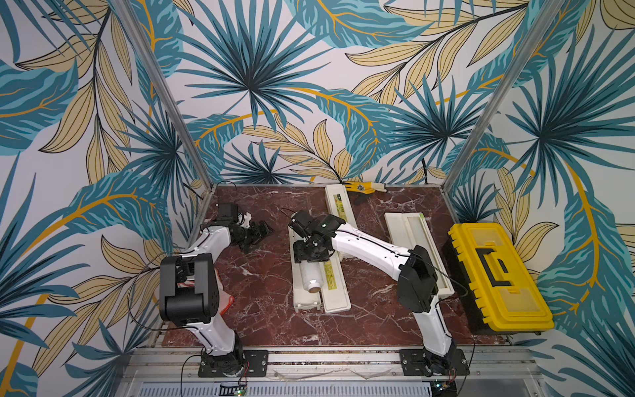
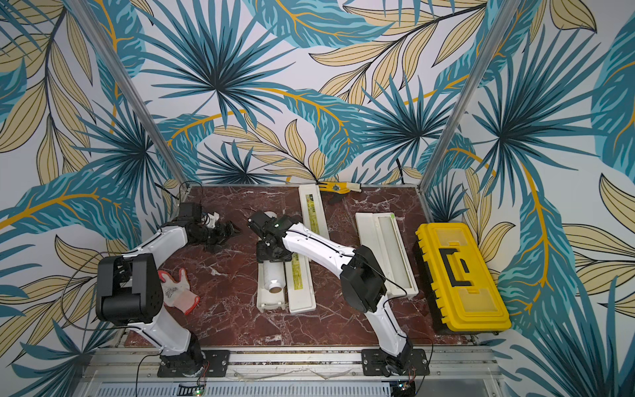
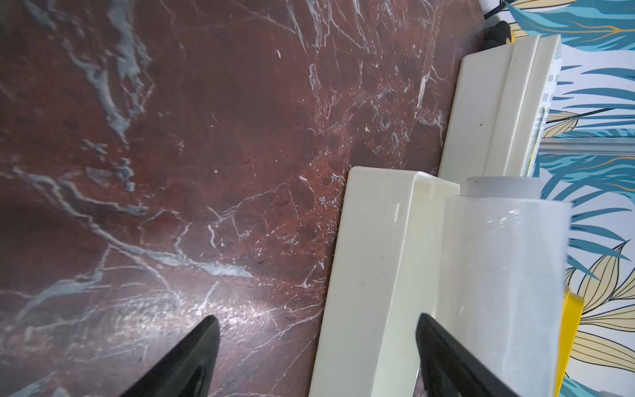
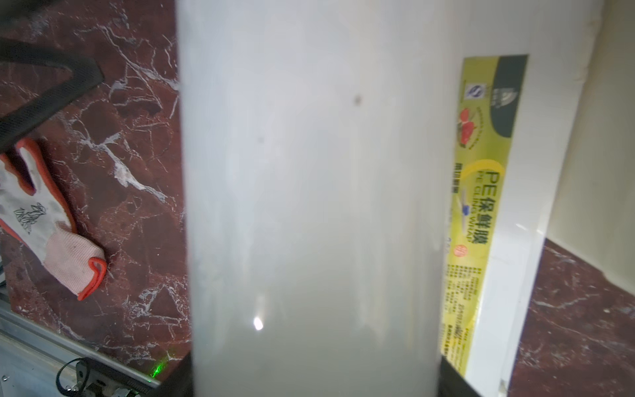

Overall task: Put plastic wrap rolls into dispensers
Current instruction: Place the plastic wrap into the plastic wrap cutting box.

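Plastic wrap roll (image 4: 309, 206) | held above open middle dispenser (image 1: 307, 304) tray | right gripper (image 1: 311, 254) jaws clamped across its midsection | left gripper (image 3: 316, 318) jaws apart, empty | handling: likely light, stiff, slick film; hold mid-barrel, not end caps

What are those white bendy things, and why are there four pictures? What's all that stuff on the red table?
They are two robot arms, a left arm and a right arm. Two pictures come from two cameras high up that see everything. The other two come from small cameras on the arms' wrists, so things look huge. On the red marble table lie a yellow toolbox, a white-and-orange glove, a yellow glove and three cream dispensers: a far dispenser, a right dispenser and a middle dispenser, which is open. The right fingers grip a milky plastic wrap roll above the middle dispenser's tray. The left fingers are spread open and hold nothing.
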